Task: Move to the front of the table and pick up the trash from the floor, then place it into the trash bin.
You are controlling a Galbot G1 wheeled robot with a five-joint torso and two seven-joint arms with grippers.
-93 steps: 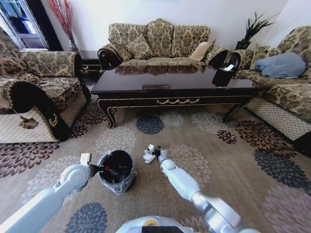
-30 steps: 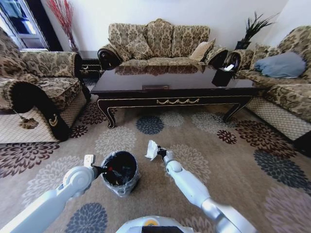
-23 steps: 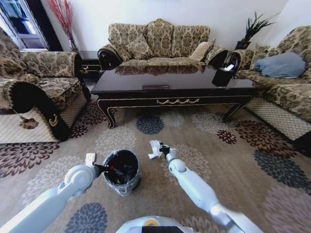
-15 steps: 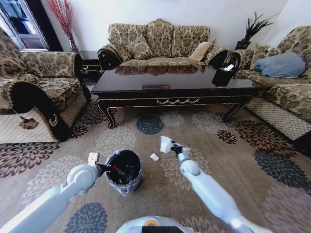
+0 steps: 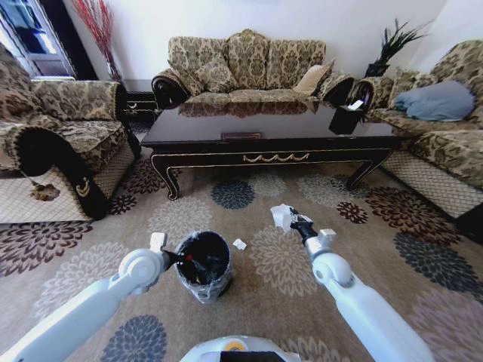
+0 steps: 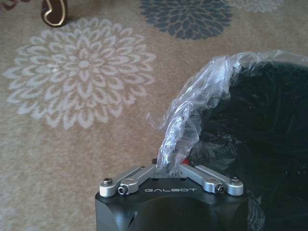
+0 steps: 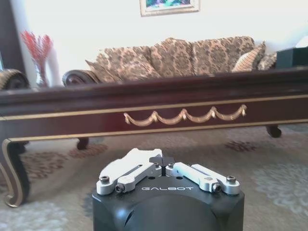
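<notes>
Over the patterned carpet in front of the long dark worktop [image 5: 272,128] – glossy wood, gold scrollwork along its front rail, curved legs – the right end effector [image 5: 290,219] was raised well above the floor with a crumpled white tissue [image 5: 281,216] clenched between its fingers. From the right wrist camera the paper [image 7: 126,161] bulged out beside the closed tips, with the ornamented rail [image 7: 183,116] straight ahead.

A tiny white scrap [image 5: 239,244] lay on the carpet between that end effector and the trash bin [image 5: 202,264]. The bin was a small round black bucket lined with a shiny, wrinkled plastic bag, standing well short of the worktop. Its inside looked dark; a bit of red showed near the rim, though what lay within could not be made out.

The left end effector [image 5: 181,257] sat at the bin's left rim – pinched shut on the clear liner [image 6: 192,125], whose edge rose up crumpled from between its tips.
</notes>
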